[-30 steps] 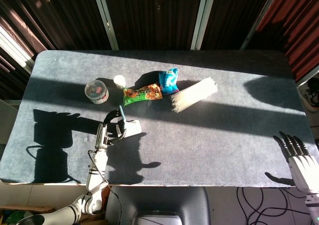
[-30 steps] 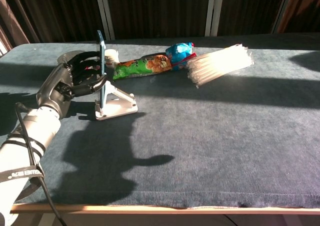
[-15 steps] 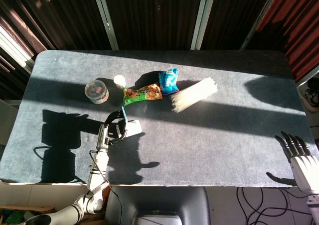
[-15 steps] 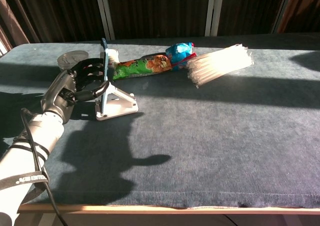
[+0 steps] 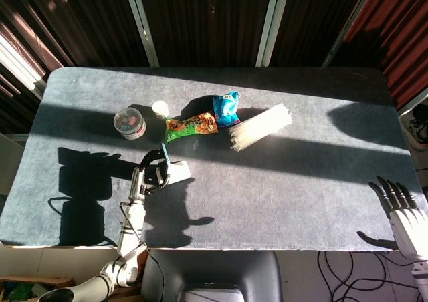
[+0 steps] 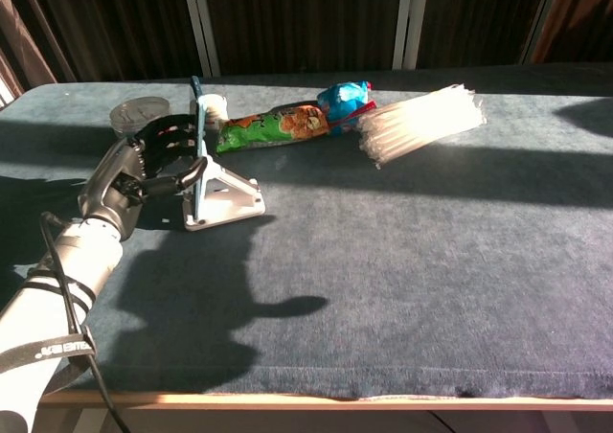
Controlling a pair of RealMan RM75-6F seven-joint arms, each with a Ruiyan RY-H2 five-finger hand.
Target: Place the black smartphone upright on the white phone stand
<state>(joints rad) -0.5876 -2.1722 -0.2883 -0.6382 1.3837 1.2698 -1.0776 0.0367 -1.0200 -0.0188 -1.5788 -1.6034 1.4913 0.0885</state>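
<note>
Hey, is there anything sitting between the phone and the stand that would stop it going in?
Nothing visible does. The left hand holds the phone upright right at the white stand, apparently resting on it already. The snack bag and the small cup lie behind the stand, out of the way.

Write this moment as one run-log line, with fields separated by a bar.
left robot hand: holds black smartphone | black smartphone: upright on white phone stand | right robot hand: open, off table edge
</note>
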